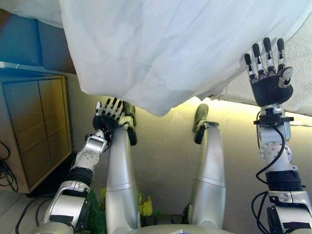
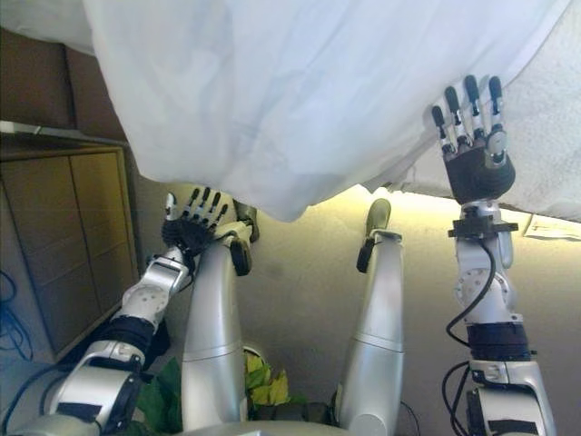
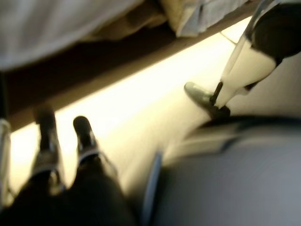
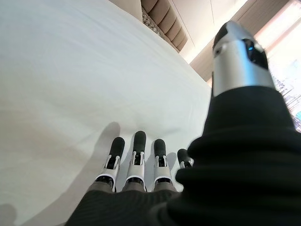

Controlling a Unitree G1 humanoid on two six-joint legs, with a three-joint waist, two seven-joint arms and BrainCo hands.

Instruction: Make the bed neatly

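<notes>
Bedside | 1 white sheet (image 1: 165,48) | 2 hands: left hand (image 1: 108,116), right hand (image 1: 269,73), fingers straight

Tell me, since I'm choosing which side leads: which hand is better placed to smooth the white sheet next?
Probably the right hand: its straight fingers are raised to the white sheet at the bed's edge. The left hand hangs lower, beneath the sheet's drooping edge, fingers open and holding nothing.

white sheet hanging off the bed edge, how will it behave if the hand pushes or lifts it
The white sheet is probably floppy: it drapes over the edge in soft folds. Likely light, so the open right hand could shift it, though it may bunch rather than slide flat.
</notes>
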